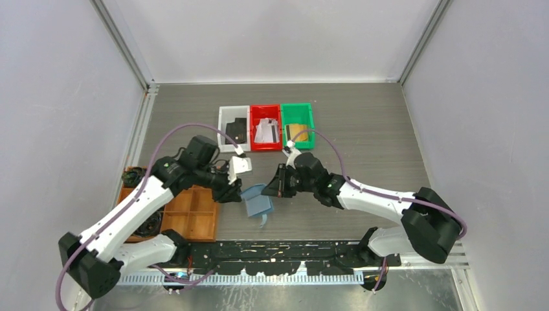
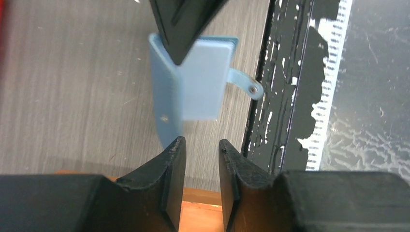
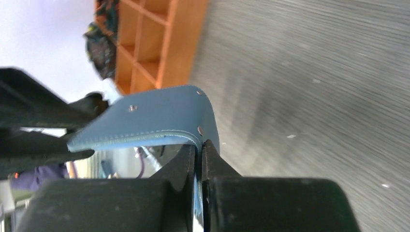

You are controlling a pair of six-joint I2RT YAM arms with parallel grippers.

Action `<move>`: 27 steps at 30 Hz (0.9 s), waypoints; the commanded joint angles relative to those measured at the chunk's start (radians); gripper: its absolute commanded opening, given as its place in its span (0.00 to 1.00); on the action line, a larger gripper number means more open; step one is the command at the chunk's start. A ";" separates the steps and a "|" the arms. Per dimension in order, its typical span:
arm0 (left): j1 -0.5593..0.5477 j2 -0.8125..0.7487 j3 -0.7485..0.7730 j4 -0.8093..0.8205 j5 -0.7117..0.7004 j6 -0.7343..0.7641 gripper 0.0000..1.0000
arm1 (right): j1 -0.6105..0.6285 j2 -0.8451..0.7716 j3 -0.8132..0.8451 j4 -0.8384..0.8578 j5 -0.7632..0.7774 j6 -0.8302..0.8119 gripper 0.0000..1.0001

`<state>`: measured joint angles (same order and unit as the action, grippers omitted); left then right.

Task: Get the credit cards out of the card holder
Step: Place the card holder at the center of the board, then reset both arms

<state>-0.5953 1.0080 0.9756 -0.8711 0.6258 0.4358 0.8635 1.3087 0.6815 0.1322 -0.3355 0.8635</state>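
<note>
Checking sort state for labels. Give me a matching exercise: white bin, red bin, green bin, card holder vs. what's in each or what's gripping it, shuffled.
Things:
1. white bin
2. red bin
3. green bin
4. card holder

States:
A. gold-tan card inside
B. pinched by the right gripper
C. black card inside
D. white cards inside

Pairs: 1-C, 2-D, 3-A, 4-B.
</note>
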 commanded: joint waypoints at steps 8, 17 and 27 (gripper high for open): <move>-0.156 0.262 -0.027 0.071 -0.140 0.257 0.28 | -0.011 0.041 -0.230 0.311 0.330 0.131 0.26; -0.082 0.376 0.210 -0.095 -0.291 0.073 0.55 | -0.031 -0.310 -0.256 -0.173 0.553 0.037 0.86; 0.366 0.324 0.348 -0.094 -0.247 -0.170 1.00 | -0.083 -0.603 -0.035 -0.524 1.233 -0.200 0.99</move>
<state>-0.3717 1.4048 1.3186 -0.9623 0.3351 0.3649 0.8196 0.7620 0.5659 -0.2729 0.4946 0.7898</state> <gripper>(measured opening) 0.995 0.993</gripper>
